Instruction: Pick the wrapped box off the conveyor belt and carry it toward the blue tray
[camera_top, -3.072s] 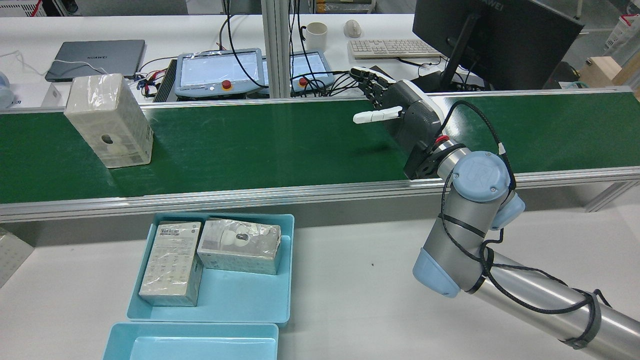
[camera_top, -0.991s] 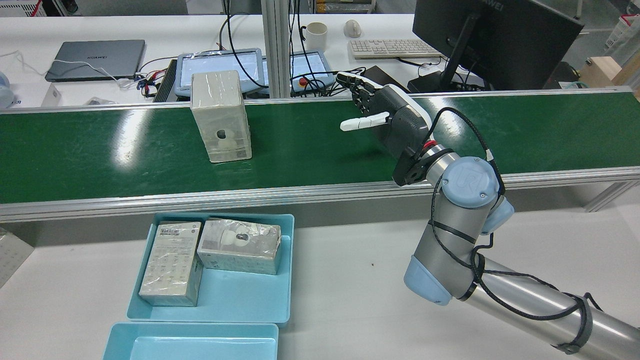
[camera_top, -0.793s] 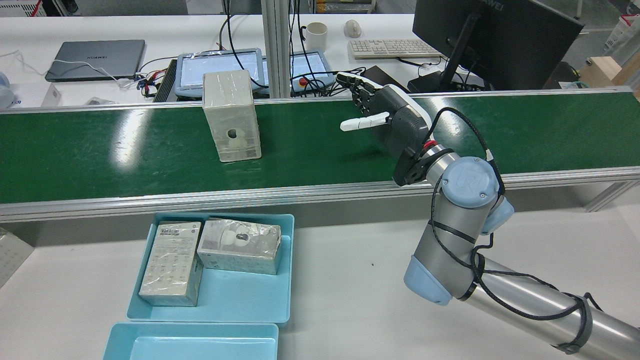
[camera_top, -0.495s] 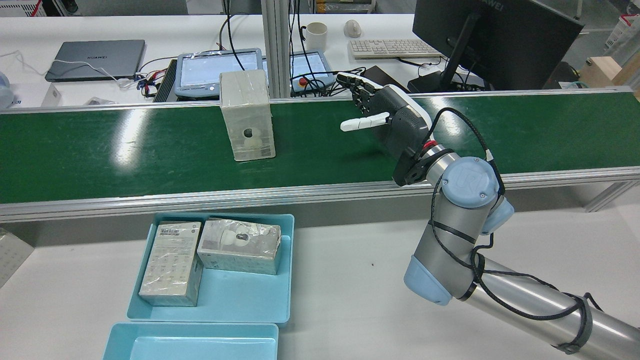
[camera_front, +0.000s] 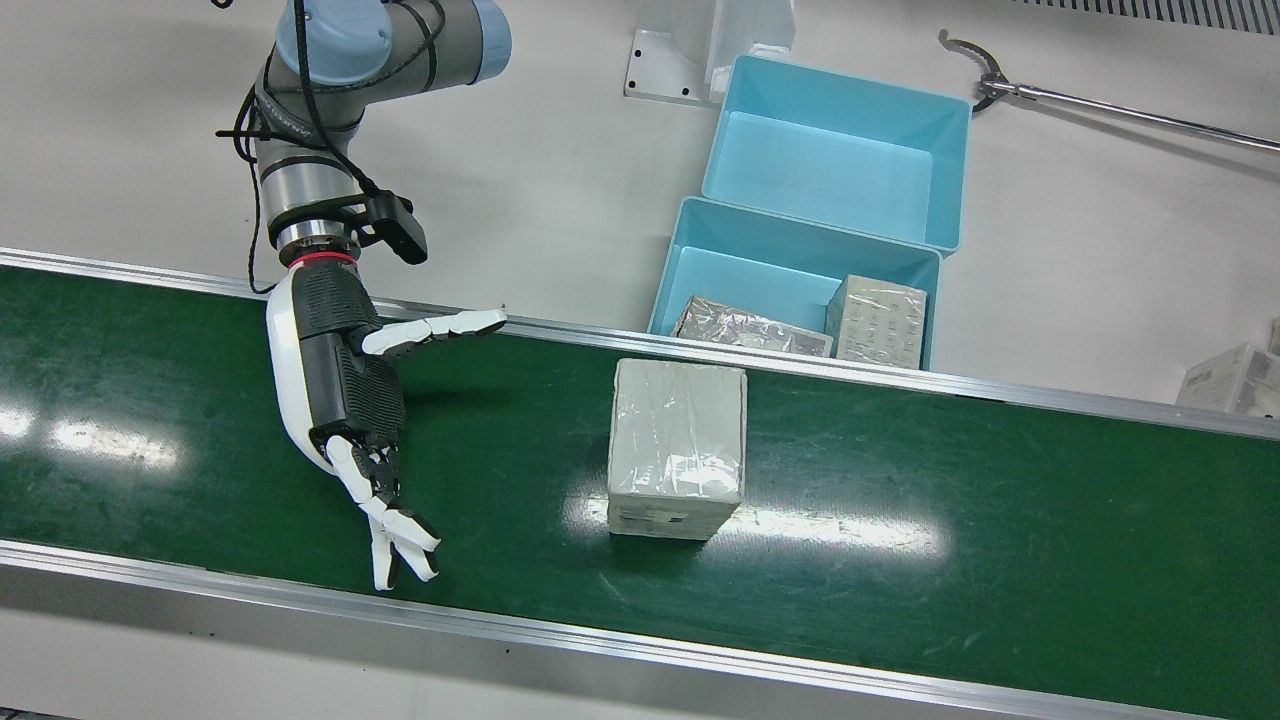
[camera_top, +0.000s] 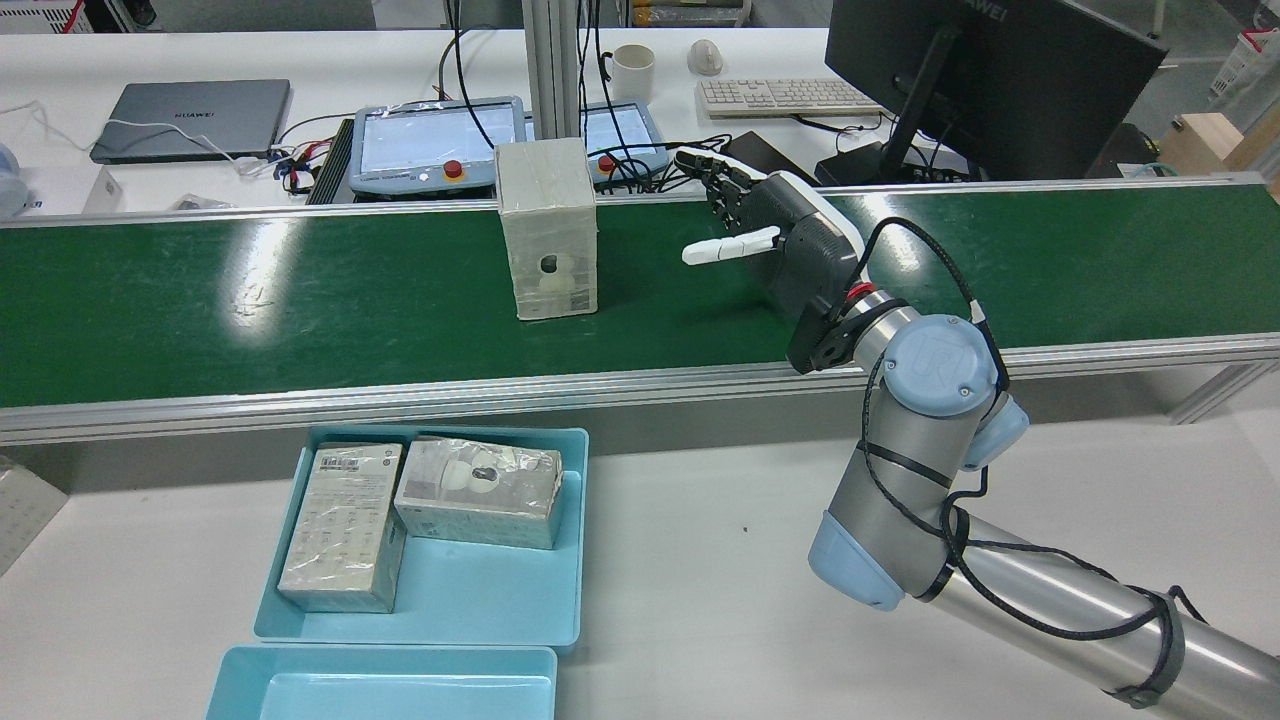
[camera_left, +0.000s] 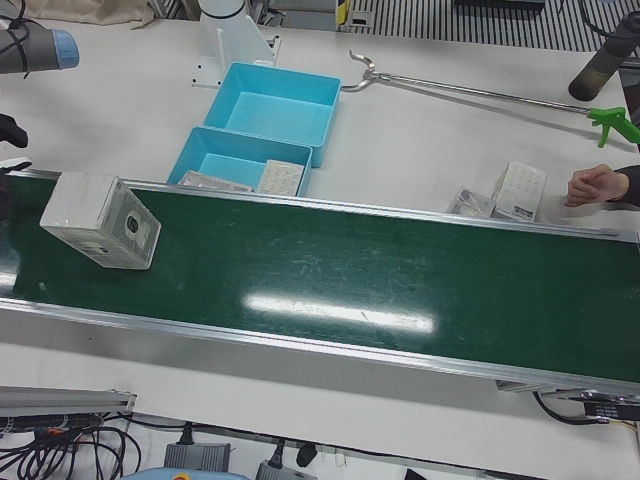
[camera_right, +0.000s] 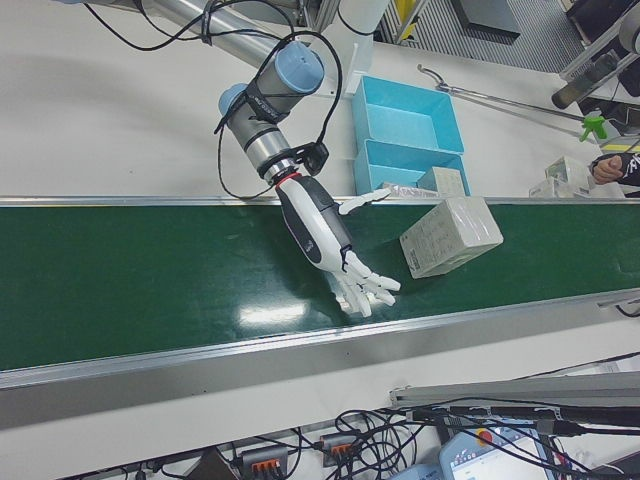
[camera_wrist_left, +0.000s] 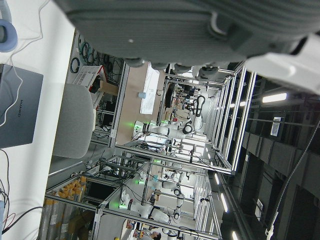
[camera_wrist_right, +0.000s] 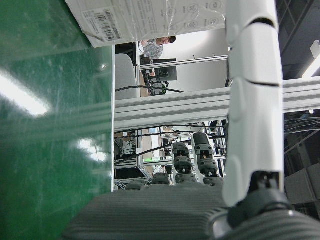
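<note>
1. Plastic-wrapped and glossy, the wrapped box (camera_top: 548, 230) stands upright mid-width on the green conveyor belt (camera_top: 300, 300), a barcode label on its side.
2. "HUAWEI" marks the grey laptop (camera_top: 190, 118).
3. Fingers spread and empty, the right hand (camera_front: 345, 390) hovers near the box.
4. Two wrapped packs lie in the blue tray (camera_top: 500, 590).

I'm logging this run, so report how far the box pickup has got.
Nothing done yet: the wrapped box stands upright on the conveyor belt, untouched. In hand: the right hand hovers open over the belt beside the box, with a clear gap between them. Left: grasp, lift, and carry to the blue tray, which already holds two boxes.
</note>
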